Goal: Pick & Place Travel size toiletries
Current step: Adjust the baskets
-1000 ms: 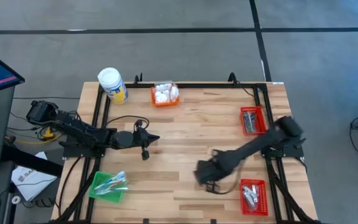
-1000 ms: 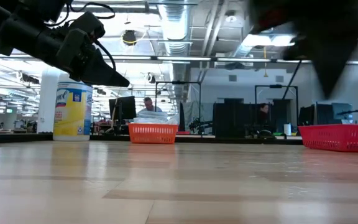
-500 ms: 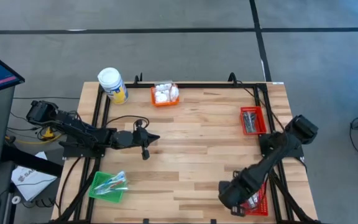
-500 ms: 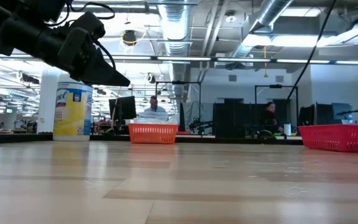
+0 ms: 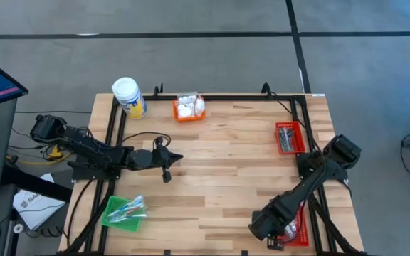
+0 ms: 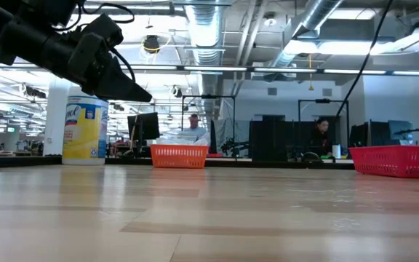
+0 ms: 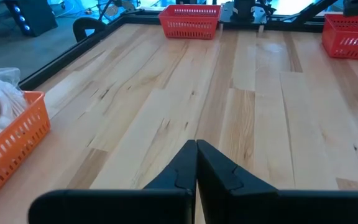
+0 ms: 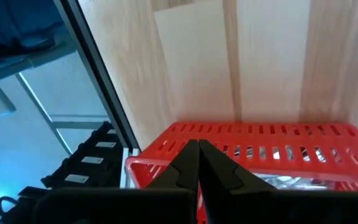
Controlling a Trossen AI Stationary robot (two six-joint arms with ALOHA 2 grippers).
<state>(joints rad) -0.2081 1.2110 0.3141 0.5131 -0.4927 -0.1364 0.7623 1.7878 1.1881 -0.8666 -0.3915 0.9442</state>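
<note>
The toiletries lie sorted in mesh baskets. White packets fill the orange basket (image 5: 188, 108) at the far edge. Dark sachets lie in the far red basket (image 5: 288, 137), silvery sachets (image 8: 291, 182) in the near red basket (image 5: 292, 224), and clear-wrapped sticks in the green basket (image 5: 125, 212). My right gripper (image 5: 269, 232) hangs shut, pointing steeply down, at the left rim of the near red basket (image 8: 260, 152), with nothing between its fingers (image 8: 197, 155). My left gripper (image 5: 176, 158) waits shut above the table's left half (image 7: 196, 147), holding nothing.
A white-lidded jar with a yellow label (image 5: 129, 97) stands at the far left corner. A black frame (image 5: 212, 97) runs around the tabletop. Bare wood (image 5: 219, 178) lies between the baskets. People sit at desks in the room beyond (image 6: 191, 124).
My right gripper has swung from the middle of the table toward the near right corner and tipped more steeply down, ending at the near red basket. It has stayed shut. It has left the low view. The left arm has kept still.
</note>
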